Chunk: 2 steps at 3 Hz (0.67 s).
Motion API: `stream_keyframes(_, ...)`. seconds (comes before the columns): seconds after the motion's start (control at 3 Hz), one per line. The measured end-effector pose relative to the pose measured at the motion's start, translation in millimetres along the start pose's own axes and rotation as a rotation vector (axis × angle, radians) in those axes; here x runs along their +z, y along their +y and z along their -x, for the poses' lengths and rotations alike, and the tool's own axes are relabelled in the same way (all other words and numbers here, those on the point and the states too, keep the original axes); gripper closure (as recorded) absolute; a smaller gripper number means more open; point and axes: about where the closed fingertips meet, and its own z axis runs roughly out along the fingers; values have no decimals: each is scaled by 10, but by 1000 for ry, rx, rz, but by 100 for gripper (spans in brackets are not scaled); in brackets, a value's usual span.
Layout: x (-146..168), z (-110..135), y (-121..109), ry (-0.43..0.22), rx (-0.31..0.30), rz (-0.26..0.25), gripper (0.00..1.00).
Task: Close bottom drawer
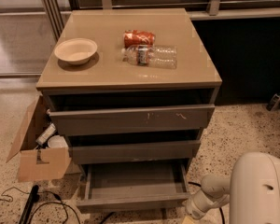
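1. The bottom drawer (133,183) is standing pulled well out toward the near side of the cabinet (130,78), with its shallow tray showing. The gripper (189,214) is hanging just beside the drawer's near right corner, at the lower edge of the view, and whether it is released or clenched cannot be told.
2. Pushing from that corner alone is probably risking a skewed drawer. An off-centre shove could be twisting it on its runners and jamming it partway (a push nearer the middle of the front would likely be running truer).
3. The gripper is sitting to the right of the front panel, so a move toward the far side could be slipping past the drawer's right side instead of meeting the panel, and scraping the cabinet.
4. The middle drawer (133,150) and the top drawer (130,118) are also standing slightly open above. An arm that is rising while pushing could be catching one of those fronts and shutting the wrong drawer.
5. A hard shove could be jolting the cabinet, and the plastic bottle (151,56) lying on its side just beside the red can (139,38) could be rolling toward an edge. The bowl (75,50) at the left looks steadier.
6. Black cables (51,209) are lying on the floor near the drawer's left corner, beside the cardboard box (37,153). They seem to be out of the drawer's path, though the base could be snagging them while repositioning.
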Motion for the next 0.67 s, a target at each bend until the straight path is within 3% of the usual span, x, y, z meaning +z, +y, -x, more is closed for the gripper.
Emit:
stream_keyframes(0.33, -118, 297, -378, 20, 2, -47, 16)
stream_keyframes(0.67, -156, 362, -478, 26, 3, -60, 39)
